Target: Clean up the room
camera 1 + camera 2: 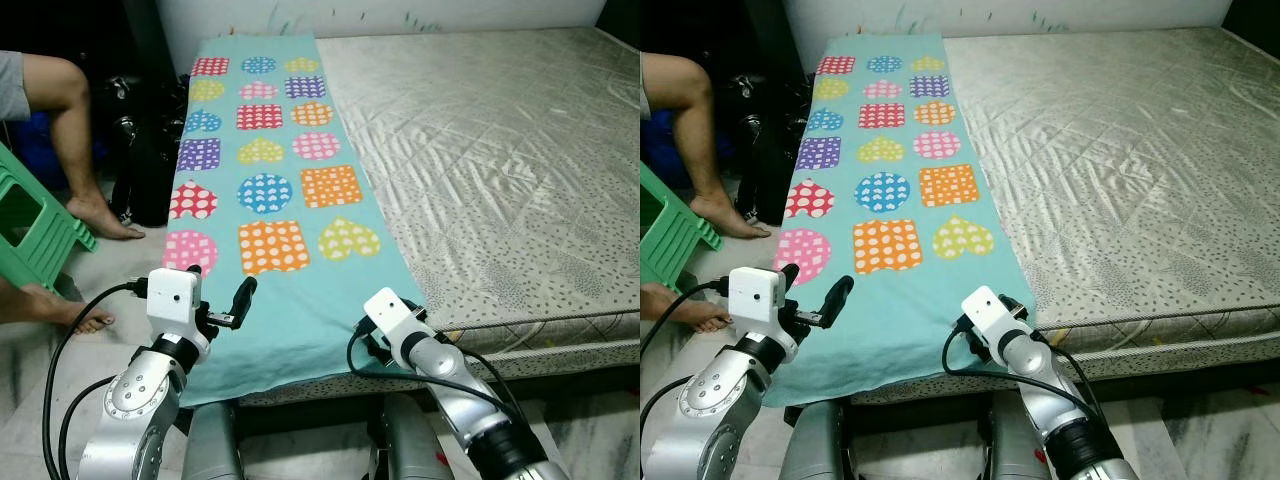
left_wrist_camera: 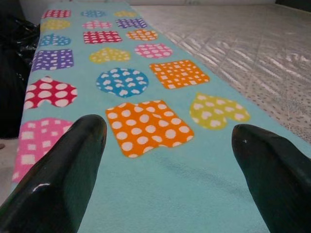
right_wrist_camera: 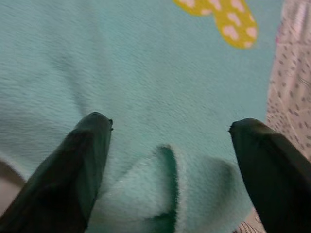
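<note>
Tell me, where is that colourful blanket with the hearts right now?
The turquoise blanket lies spread flat along the left side of the bed, its near end hanging over the foot edge. The left hand and right hand are both open at that near end.

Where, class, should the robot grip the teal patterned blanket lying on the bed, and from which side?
Probably the blanket at its near corners hanging over the mattress foot edge, approached from the foot. Both open grippers, left and right, already face that free hem.

A big bed [image 1: 520, 150] is set against a white wall [image 1: 400, 12]. A green stool [image 1: 30, 235] is seen beside it.
</note>
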Robot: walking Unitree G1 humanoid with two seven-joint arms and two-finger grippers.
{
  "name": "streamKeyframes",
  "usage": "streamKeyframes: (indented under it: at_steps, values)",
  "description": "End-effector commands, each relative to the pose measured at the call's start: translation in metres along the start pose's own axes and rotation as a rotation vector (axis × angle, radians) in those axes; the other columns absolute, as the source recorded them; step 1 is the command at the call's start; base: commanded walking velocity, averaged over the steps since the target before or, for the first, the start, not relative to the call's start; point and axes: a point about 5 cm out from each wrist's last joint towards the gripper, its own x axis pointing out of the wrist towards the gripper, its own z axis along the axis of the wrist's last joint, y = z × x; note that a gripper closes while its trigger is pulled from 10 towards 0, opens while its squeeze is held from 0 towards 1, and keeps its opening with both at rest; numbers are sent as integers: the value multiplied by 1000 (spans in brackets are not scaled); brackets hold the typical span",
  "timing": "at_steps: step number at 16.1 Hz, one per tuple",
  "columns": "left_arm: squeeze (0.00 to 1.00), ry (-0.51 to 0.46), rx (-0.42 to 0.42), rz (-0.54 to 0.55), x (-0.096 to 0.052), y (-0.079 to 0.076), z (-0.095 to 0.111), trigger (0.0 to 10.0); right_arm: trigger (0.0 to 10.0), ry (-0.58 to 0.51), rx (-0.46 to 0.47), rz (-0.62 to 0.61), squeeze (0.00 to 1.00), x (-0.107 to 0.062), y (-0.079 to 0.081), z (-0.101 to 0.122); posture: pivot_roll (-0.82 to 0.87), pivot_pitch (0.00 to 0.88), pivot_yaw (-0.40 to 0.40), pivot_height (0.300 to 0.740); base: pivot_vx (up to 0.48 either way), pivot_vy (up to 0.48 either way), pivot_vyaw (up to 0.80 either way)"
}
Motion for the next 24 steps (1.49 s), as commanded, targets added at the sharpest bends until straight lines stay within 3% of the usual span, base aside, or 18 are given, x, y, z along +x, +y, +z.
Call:
streamKeyframes:
  at_steps: [1,3,6,13,18,24]
  values:
    - [0,2,15,-1,1,2,2,10000,0,-7,7,-13,0,2,-3,1,8,102,10,570,0,0,0]
    - [0,0,16,1,2,2,3,10000,510,1,-5,-29,0,3,-6,-3,13,101,6,570,0,0,0]
    - [0,0,17,9,0,3,2,10000,0,29,-53,-35,0,2,-13,-11,13,99,5,570,0,0,0]
    - [0,-8,17,7,5,3,3,10000,0,74,-155,-23,0,-7,-37,-25,-4,89,9,570,0,0,0]
    - [0,-8,20,16,5,7,3,10000,0,110,-284,81,0,-32,-53,-38,-15,78,4,570,0,0,0]
    - [0,-14,21,9,8,7,3,10000,0,199,-317,213,0,-55,-54,-60,-32,62,9,570,0,0,0]
